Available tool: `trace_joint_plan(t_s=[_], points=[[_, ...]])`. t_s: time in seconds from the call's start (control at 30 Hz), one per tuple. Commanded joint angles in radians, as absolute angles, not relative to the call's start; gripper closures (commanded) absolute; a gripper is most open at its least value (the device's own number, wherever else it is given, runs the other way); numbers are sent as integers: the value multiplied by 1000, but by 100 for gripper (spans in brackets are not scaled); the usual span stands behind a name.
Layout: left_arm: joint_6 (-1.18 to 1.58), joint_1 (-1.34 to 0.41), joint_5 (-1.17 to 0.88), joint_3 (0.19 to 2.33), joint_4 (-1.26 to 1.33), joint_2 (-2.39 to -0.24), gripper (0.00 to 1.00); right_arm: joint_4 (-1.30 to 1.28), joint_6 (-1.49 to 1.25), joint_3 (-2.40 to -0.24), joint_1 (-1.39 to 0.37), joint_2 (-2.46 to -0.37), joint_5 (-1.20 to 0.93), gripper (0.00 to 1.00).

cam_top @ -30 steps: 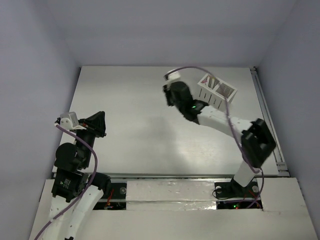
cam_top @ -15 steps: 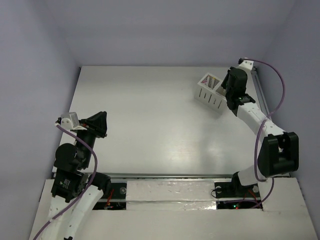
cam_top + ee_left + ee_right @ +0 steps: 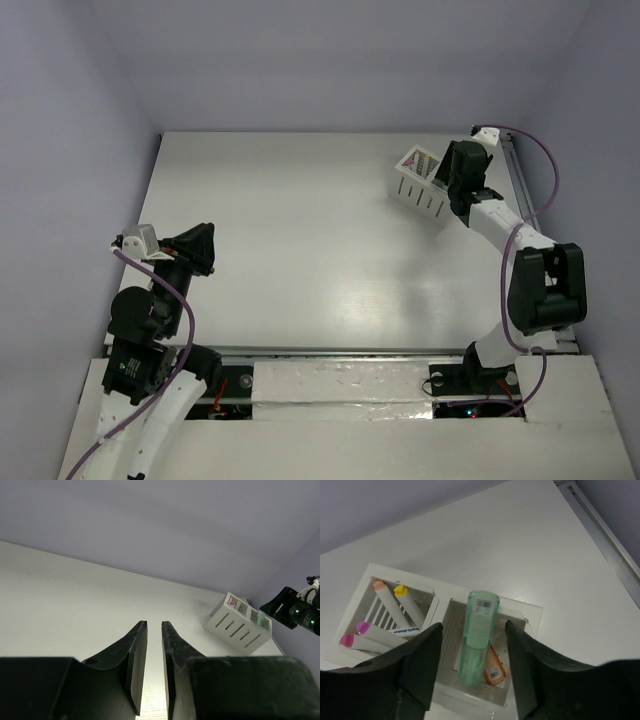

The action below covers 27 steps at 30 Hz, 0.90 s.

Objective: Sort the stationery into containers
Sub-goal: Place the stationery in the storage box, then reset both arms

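White and slotted, the holder (image 3: 418, 188) stands at the far right of the surface (image 3: 300, 230). The right tool (image 3: 472, 630) hangs directly over it. Its jaws are spread wide, one on each side of one compartment. Between them the mint-green piece (image 3: 479, 635) stands a little tilted inside that compartment. There is a clear gap to one jaw and a thin gap to the other, so the tool has no hold of it. The orange piece (image 3: 494, 668) lies beside its lower end in the same compartment. Four pens (image 3: 390, 636) lean in the other compartment, with one orange cap, one yellow and two pink. The left tool (image 3: 154, 625) is raised at the near left, well apart from the holder. Its jaws are only a narrow slit apart, with nothing between them.
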<state>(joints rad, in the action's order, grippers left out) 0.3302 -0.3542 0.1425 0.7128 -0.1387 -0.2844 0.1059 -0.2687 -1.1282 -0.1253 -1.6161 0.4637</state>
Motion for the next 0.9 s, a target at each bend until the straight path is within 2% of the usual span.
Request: trace_joint_plan(t_s=[0.0, 0.03, 0.1, 0.17, 0.23, 0.27, 0.37, 0.4, 0.5, 0.53, 0.6, 0.63, 0.7, 0.73, 0.8, 0.83, 0.87], points=[[319, -360, 135, 716, -83, -273, 85, 161, -290, -1112, -127, -1542, 466, 35], [319, -360, 135, 718, -83, -273, 84, 164, -290, -1108, -127, -1531, 462, 28], [319, -360, 135, 718, -83, -273, 84, 163, -293, -1106, -127, -1502, 448, 22], [319, -360, 135, 715, -81, -275, 84, 150, -299, -1108, -127, -1479, 436, 21], [319, -360, 135, 716, -81, -275, 84, 153, -317, -1092, -127, -1427, 399, 26], [319, -360, 137, 716, -81, -276, 83, 156, -327, -1083, -127, -1404, 384, 32], [319, -360, 137, 718, -81, -275, 81, 182, -362, -1037, -149, -1301, 276, 89], [318, -360, 133, 716, -80, -275, 80, 186, -388, -1025, -162, -1270, 214, 100], [318, -360, 111, 716, -74, -278, 72, 231, -420, -959, -199, -1140, 80, 100], [316, -360, 100, 715, -69, -279, 63, 256, -428, -931, -199, -1100, 40, 100], [313, -360, 75, 712, -58, -279, 54, 308, -461, -858, -209, -976, -58, 100], [314, -360, 72, 710, -55, -281, 46, 307, -471, -842, -209, -935, -75, 100], [318, -360, 66, 712, -52, -288, 41, 272, -489, -804, -209, -806, -87, 93], [319, -350, 60, 712, -48, -293, 38, 258, -494, -796, -209, -761, -87, 78], [318, -339, 35, 703, -34, -291, 37, 226, -506, -773, -209, -640, -80, 61], [319, -327, 31, 703, -31, -298, 36, 212, -514, -770, -209, -600, -63, 40], [319, -327, 31, 704, -34, -301, 36, 181, -521, -767, -209, -562, -43, 28]])
